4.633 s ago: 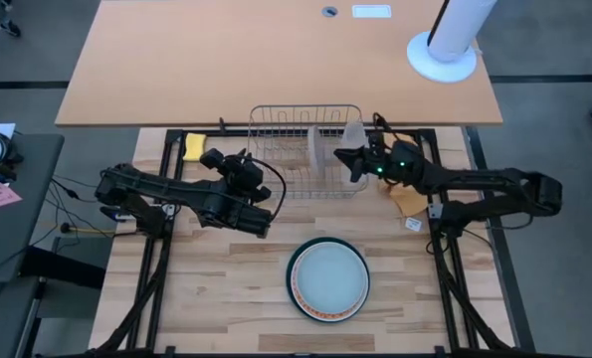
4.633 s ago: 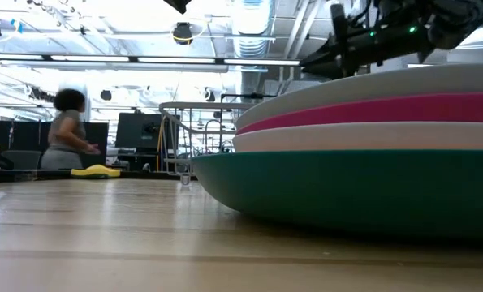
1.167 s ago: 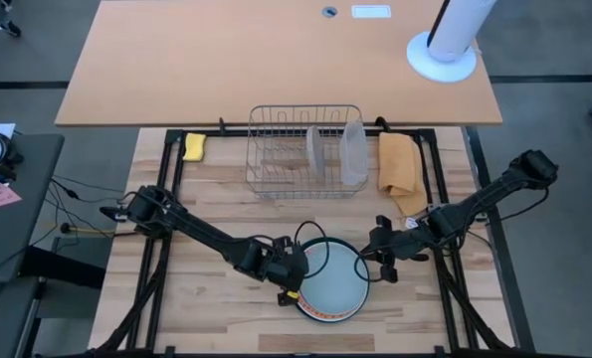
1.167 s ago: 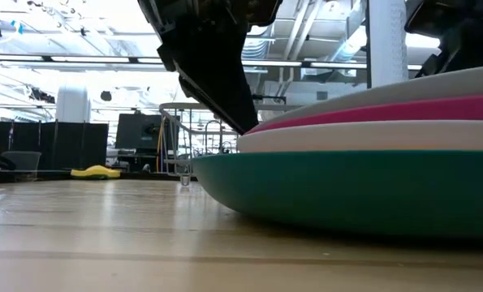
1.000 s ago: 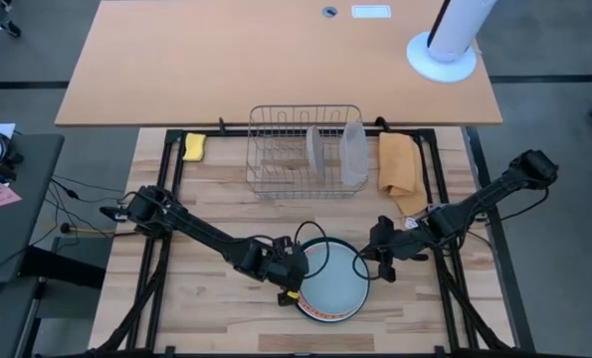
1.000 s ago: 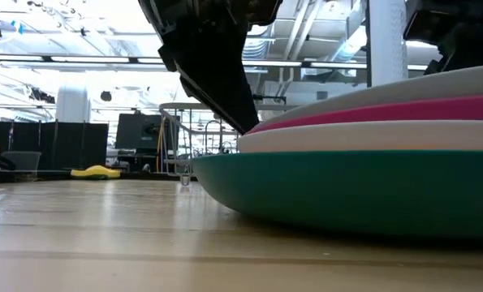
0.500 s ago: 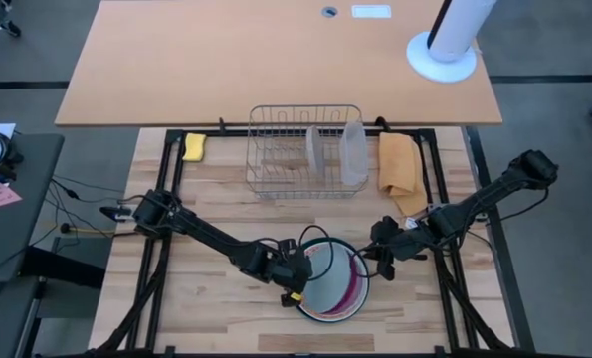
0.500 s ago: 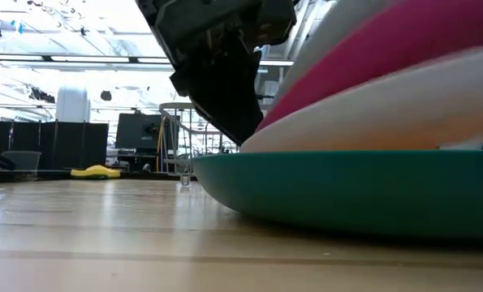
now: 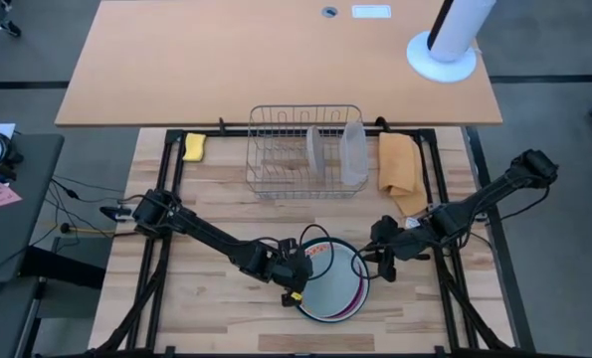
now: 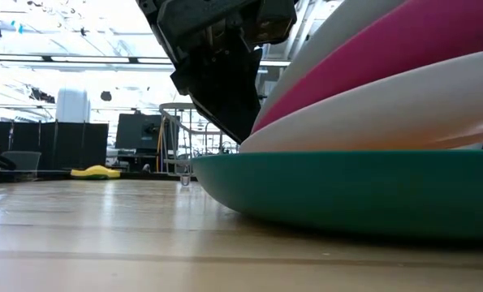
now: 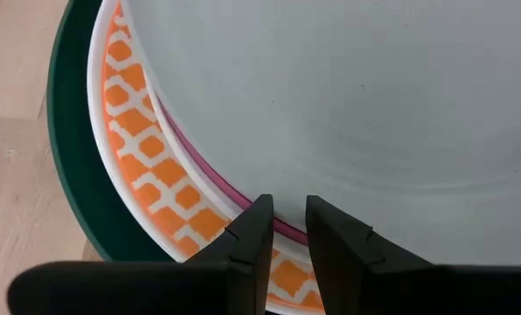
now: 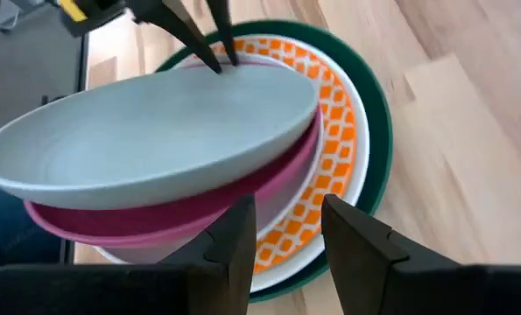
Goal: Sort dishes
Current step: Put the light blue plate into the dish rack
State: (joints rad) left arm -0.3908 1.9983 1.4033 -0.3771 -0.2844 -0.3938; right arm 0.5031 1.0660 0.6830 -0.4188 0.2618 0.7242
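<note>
A stack of dishes (image 9: 330, 283) stands near the table's front middle. The dark green plate (image 10: 347, 186) lies flat at the bottom, with the orange-patterned plate (image 12: 330, 149) in it. The pale grey (image 12: 155, 131), pink (image 10: 387, 57) and white (image 10: 387, 113) plates above are tipped up on their right side. My left gripper (image 11: 288, 219) stands at the stack's left rim, its fingers a narrow gap apart. My right gripper (image 12: 291, 236) is open at the raised right rim. My left gripper sets both fingertips (image 11: 260, 223) against the low left rim of the tipped plates (image 11: 242, 199), just over the orange-patterned plate. It slants down from the table's left, and nothing is pinched between the fingers. My right gripper comes in low from the table's right. One finger (image 12: 238, 241) stands at the raised rim of the pink and white plates (image 12: 190, 229). That finger hides the place of contact. The three plates slant up toward it, their left edge on the stack.
A wire dish rack (image 9: 305, 151) with a clear tub (image 9: 352, 149) in it stands at the far middle. A yellow sponge (image 9: 195, 146) lies to its left and a tan cloth (image 9: 398, 169) to its right. Bare wood lies left and right of the stack.
The right side of the grey, pink and white plates has tipped up off the stack, while their left edge has stayed down by my left gripper. The green and orange-patterned plates have kept flat.
</note>
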